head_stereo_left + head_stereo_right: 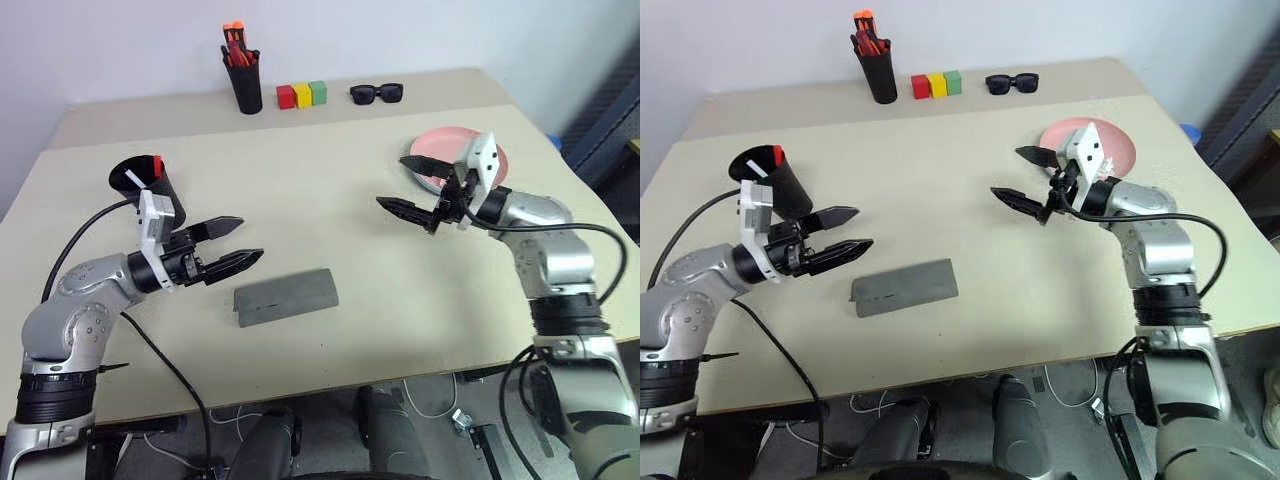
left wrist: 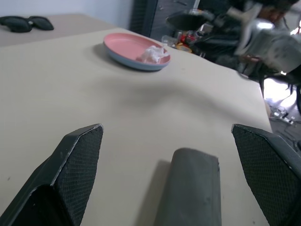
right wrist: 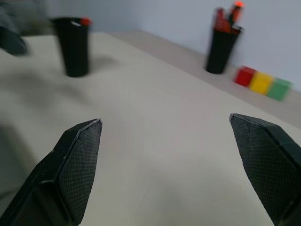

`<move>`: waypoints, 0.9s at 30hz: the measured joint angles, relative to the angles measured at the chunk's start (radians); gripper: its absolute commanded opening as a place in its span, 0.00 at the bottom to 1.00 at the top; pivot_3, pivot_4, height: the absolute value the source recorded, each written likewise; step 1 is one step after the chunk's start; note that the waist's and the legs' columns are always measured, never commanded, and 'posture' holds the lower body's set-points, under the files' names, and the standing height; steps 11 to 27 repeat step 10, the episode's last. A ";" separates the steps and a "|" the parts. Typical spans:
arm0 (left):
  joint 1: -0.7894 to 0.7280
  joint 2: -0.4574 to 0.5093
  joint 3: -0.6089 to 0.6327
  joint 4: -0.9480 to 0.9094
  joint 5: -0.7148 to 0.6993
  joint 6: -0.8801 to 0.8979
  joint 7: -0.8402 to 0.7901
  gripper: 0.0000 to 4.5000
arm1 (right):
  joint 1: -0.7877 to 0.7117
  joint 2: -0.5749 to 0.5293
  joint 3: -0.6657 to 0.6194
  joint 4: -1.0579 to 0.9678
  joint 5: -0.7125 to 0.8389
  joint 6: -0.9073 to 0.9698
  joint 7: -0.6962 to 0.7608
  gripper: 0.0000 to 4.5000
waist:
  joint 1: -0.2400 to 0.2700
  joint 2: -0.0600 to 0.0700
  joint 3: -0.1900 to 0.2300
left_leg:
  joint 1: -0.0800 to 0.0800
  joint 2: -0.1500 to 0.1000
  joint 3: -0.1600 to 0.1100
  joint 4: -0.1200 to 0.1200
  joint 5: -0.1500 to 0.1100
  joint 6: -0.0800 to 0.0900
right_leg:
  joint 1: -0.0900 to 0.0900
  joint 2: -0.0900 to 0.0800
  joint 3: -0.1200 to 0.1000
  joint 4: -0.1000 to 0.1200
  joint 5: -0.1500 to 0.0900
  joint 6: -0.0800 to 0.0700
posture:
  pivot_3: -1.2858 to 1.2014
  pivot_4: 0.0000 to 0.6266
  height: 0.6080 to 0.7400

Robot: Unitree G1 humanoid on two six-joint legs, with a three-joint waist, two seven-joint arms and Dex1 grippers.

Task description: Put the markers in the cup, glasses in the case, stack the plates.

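Two round plastic plates (image 1: 440, 150), pink nested on light blue, sit stacked near the table's right edge, something white and crumpled lying in the upper one. They look light, stiff and a little slick; any further handling would best pinch the rim. The grey rectangular felt-like spectacle case (image 1: 286, 296) lies folded shut toward the front of the beige table (image 1: 330, 200), between the two arms; the glasses are not inside but at the back of the table. It seems stiff yet slightly yielding, with a grippy nap, so a hold across its narrow width should be secure. The wide black tapered plastic cup (image 1: 150, 182) stands at the left with the red and white markers (image 1: 145, 170) poking out of it; light and easily tipped, I'd guess. The left gripper (image 1: 230, 245) hovers just left of the case, jaws spread and empty. The right gripper (image 1: 412, 188) hangs beside the plates, jaws likewise apart, holding nothing. Everything looks essentially done.
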 measured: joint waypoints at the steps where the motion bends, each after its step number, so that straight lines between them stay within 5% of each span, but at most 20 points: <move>1: 0.001 0.002 0.000 0.003 0.004 -0.007 -0.006 1.00 | 0.034 -0.026 0.003 -0.054 0.013 0.024 0.020 0.98 | 0.004 0.000 0.000 | 0.000 0.000 0.000 0.000 0.000 0.000 | 0.000 0.000 0.000 0.000 0.000 0.000 | 0.52 0.24 1.00; 6: 0.012 0.014 0.005 0.038 0.026 -0.046 -0.028 1.00 | 0.182 -0.086 0.031 -0.173 -0.004 0.037 0.059 0.98 | 0.021 0.000 0.000 | 0.000 0.000 0.002 0.001 0.000 0.000 | 0.000 -0.001 0.000 -0.001 0.000 0.000 | 0.52 0.24 1.00; 27: 0.003 -0.005 0.004 0.064 0.043 -0.091 -0.029 1.00 | 0.167 -0.097 0.030 -0.188 -0.001 0.055 0.063 0.98 | 0.024 0.000 0.000 | 0.001 0.001 0.002 0.001 0.000 0.000 | 0.001 0.000 0.000 0.000 0.000 0.000 | 0.52 0.24 1.00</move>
